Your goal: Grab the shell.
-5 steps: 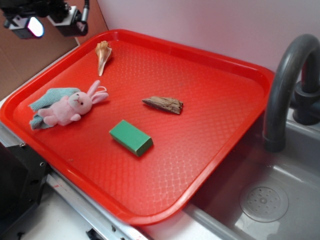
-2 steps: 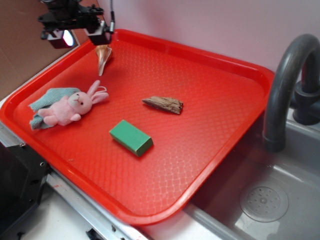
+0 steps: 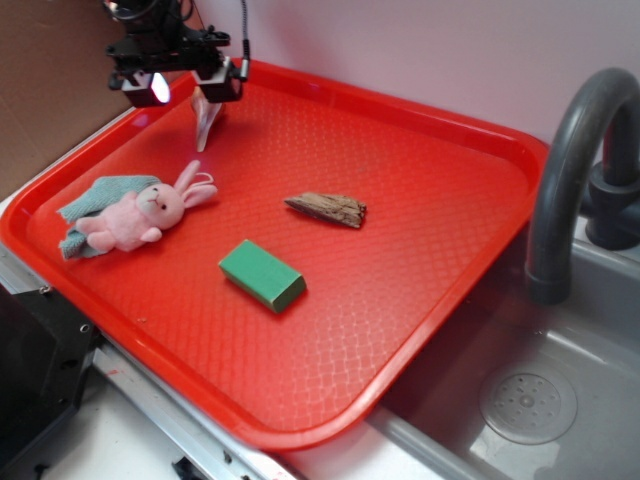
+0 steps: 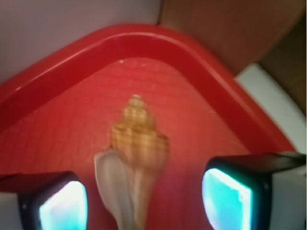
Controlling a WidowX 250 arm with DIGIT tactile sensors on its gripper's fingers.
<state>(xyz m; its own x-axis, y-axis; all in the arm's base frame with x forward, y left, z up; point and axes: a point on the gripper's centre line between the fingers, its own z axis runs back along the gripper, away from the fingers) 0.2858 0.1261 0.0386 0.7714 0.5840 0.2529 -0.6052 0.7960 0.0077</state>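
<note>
- The shell (image 3: 205, 128) lies flat on the red tray (image 3: 430, 240), in the upper left of the exterior frame, close to the tray's far corner. Its rounded end is hidden under the hand; only the pale tapering point shows below it.
- The hand (image 3: 182, 88) hangs directly above the shell, fingers pointing down. The placement fits a straight-down approach, judged as the line-up before a descent and closure.
- In the wrist view the shell (image 4: 134, 163) sits in the middle of the frame, spire toward the tray corner at top. The two fingers (image 4: 235, 191) stand apart at lower left and lower right, one on each side of the shell and not touching it. The hand is spread wide and grips nothing.
- The shell's long axis runs between the fingers, so closure would fall across its narrower width. This is judged a sound alignment.
- The wrist view is blurred; height above the tray cannot be told from it.
- Other items on the tray stand well apart from the shell: a pink toy rabbit (image 3: 145, 212) on a teal cloth (image 3: 95, 200) at left, a brown wood piece (image 3: 327, 209) at centre, a green block (image 3: 262, 275) below it. A grey faucet (image 3: 575, 170) and sink (image 3: 540, 400) occupy the right.
- Against the frame a second earlier: the hand then sat at the extreme upper left, outside the tray rim, and the shell was fully visible. The hand has moved rightward and down over it. No tray item has shifted.
</note>
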